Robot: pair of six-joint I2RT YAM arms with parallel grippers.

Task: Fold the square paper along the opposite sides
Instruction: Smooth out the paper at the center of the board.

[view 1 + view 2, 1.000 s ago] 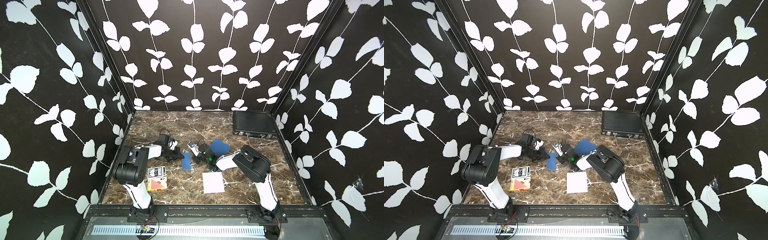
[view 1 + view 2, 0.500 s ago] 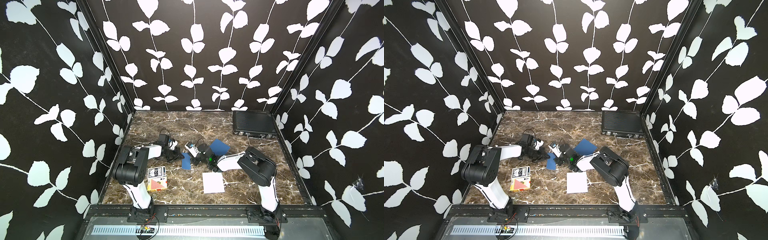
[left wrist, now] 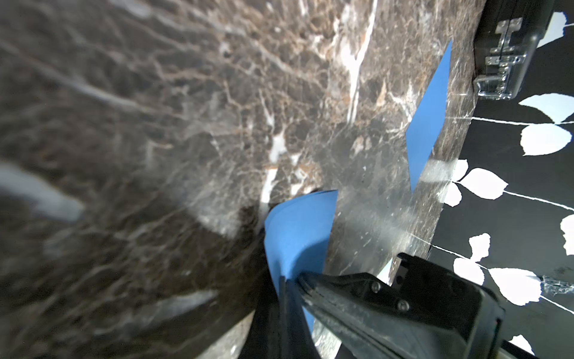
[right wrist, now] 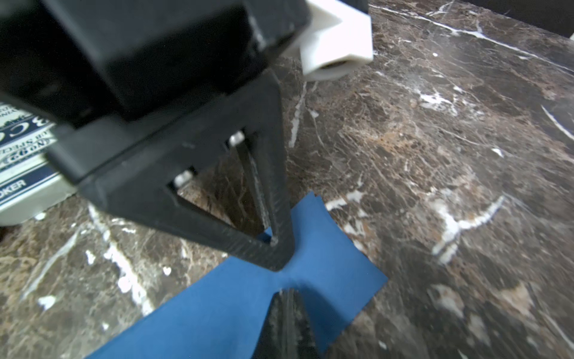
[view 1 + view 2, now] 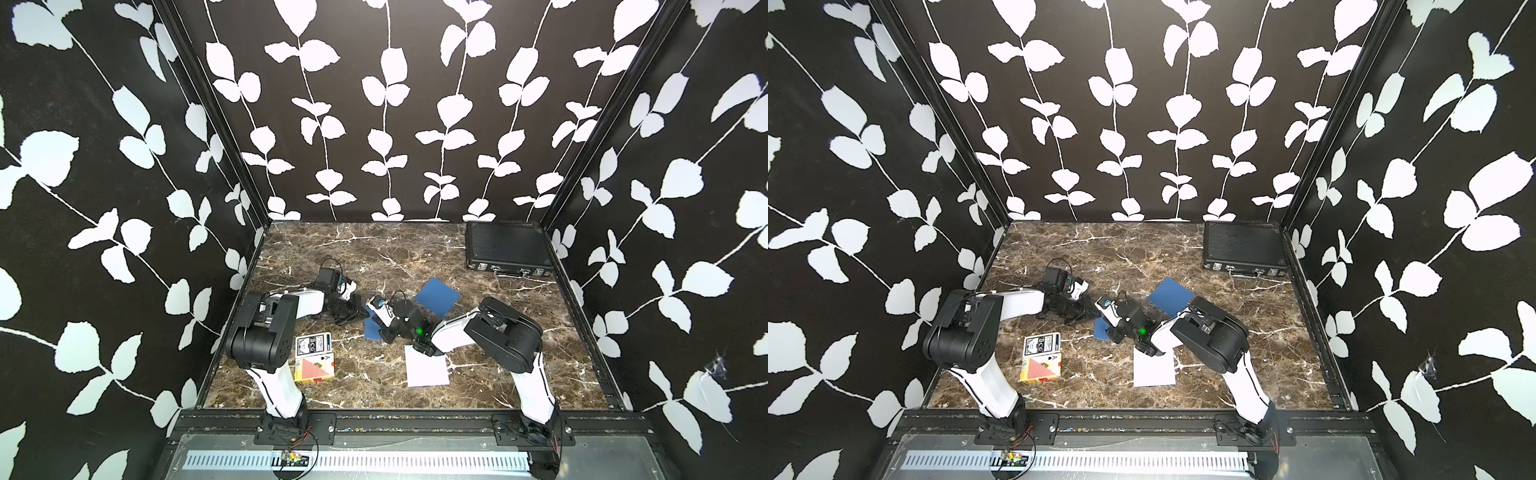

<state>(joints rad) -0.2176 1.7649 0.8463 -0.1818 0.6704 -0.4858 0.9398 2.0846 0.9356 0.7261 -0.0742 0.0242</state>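
Blue paper (image 5: 371,328), seemingly doubled over, lies on the marble worktop (image 5: 374,257) just beyond the white sheet (image 5: 427,365). The left gripper (image 3: 291,277) is clamped shut on its curled edge, probably to hold the layers together. The right gripper (image 4: 285,293) is closed, its tip against the paper, likely pinning the crease. A true pinch cannot be confirmed.

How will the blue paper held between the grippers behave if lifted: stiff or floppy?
Probably floppy: the blue paper curls where the left gripper pinches it. Likely easily creased: it puckers at the right gripper. It may slide on the glossy table if pushed.
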